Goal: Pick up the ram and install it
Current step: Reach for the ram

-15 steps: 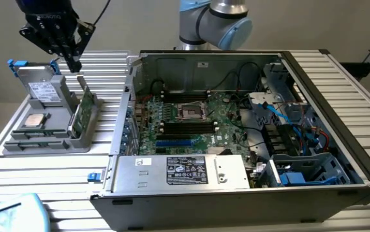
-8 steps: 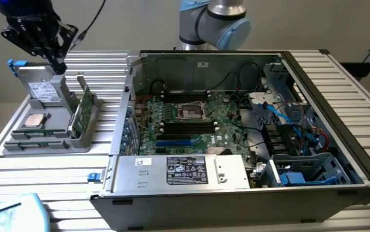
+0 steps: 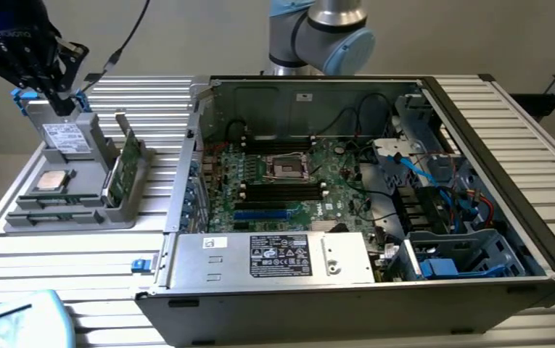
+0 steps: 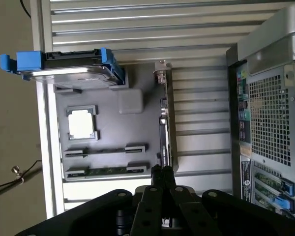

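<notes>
I have the black two-fingered gripper [image 3: 62, 107] hanging over the far end of the flat grey plastic parts tray [image 4: 110, 132], above the silver hard drive in blue brackets [image 4: 71, 66]; its fingers are pressed fully together, with nothing between them. The long, thin dark green ram stick [image 4: 105, 171] lies in a slot at the tray's near end, apart from the gripper; the tray sits on the slatted metal table [image 3: 509, 130], at the exterior view's left of the open black computer case [image 3: 355, 188].

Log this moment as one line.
gripper shut, empty | above tray | ram in tray, untouched
</notes>
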You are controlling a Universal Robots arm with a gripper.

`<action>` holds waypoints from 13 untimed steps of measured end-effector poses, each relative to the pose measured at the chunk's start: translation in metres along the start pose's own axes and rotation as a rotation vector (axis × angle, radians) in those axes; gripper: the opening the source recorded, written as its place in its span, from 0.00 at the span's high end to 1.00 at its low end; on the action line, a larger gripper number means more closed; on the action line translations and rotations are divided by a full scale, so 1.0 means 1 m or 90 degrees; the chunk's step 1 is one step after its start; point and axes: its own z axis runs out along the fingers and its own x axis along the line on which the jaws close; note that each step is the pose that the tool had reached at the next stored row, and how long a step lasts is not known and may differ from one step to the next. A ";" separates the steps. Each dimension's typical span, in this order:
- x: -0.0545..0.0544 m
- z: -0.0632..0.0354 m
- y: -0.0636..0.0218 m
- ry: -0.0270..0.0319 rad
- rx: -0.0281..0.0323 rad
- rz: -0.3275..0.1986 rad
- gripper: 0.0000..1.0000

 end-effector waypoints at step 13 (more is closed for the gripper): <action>0.030 0.0125 -0.0148 0.0488 0.0035 0.002 0.89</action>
